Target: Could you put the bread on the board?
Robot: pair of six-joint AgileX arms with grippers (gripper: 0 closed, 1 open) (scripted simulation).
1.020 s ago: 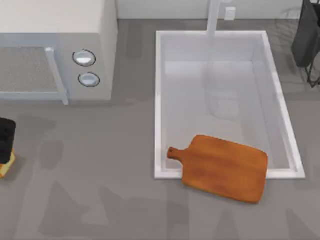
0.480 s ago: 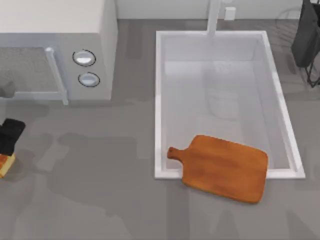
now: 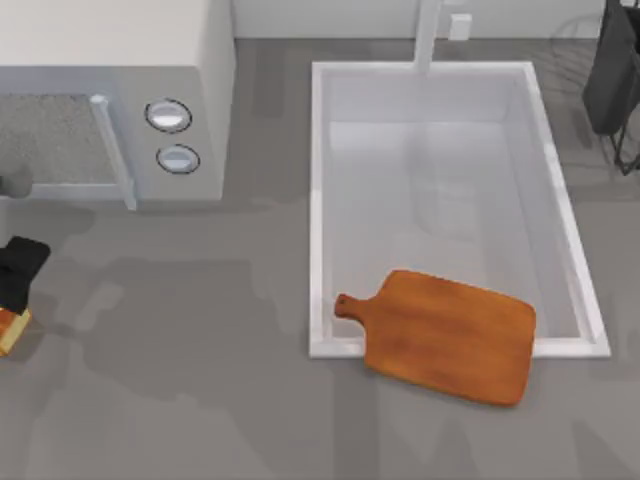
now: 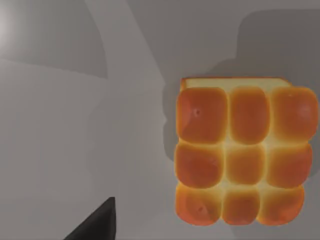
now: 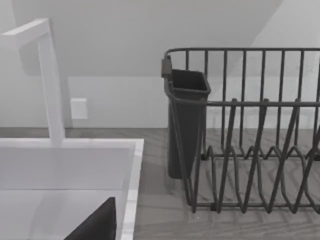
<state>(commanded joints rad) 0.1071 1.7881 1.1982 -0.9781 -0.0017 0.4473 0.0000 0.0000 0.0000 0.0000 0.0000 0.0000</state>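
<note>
Bread (image 4: 241,152) sits on the counter directly under the left gripper (image 3: 18,270), at the far left edge of the table in the top view — a pull-apart block, crust up, flat and square to the wrist camera, which suggests the claw is lined up for a straight-down grasp. Whether its fingers are open or closed I cannot tell. Well off to the claw's right, the board (image 3: 448,337) lies bare, bridging the near rim of the sink (image 3: 322,200) — a long carry. Right arm idles far from it by the dish rack (image 5: 250,130)
</note>
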